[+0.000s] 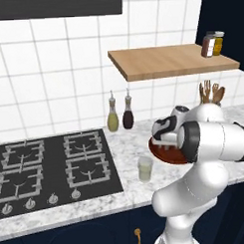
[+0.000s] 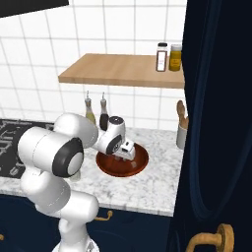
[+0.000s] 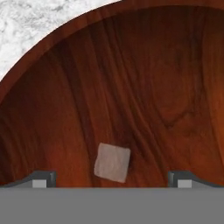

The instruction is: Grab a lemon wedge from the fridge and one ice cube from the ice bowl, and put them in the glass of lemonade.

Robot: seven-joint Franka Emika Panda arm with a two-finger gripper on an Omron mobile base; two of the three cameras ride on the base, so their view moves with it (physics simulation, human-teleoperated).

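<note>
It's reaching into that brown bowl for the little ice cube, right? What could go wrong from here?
1. The ice cube is small and lies flat on the slick bowl floor; the wide-open pincer might nudge it aside instead of catching it.
2. Coming down too far, the fingertips could press on the bowl and shift it.
3. The glass of lemonade stands close beside the bowl, so a swinging arm might knock it.
</note>
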